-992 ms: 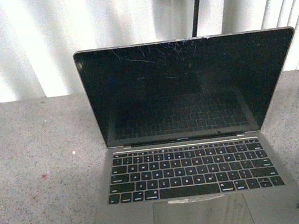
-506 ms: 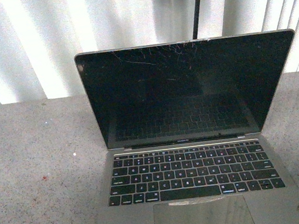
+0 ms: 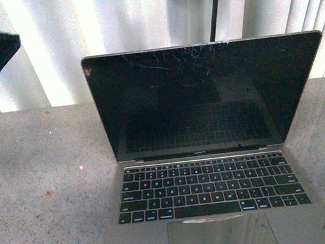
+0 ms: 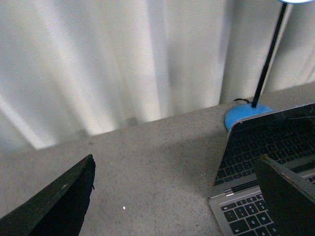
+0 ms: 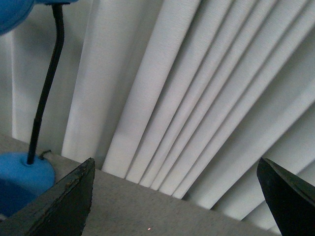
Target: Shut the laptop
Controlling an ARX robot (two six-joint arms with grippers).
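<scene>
The front camera looks down close on the laptop [image 3: 207, 170], with the curtain [image 3: 103, 20] at twelve o'clock. The left wrist camera faces the lamp, at its two o'clock; the right wrist camera tilts upward, sharing it.

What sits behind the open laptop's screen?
Behind the slim silver-grey laptop stands a lamp with a round blue base and a black stem, then a white pleated curtain. In the front view the screen hides the base; the lid's back never shows.
</scene>
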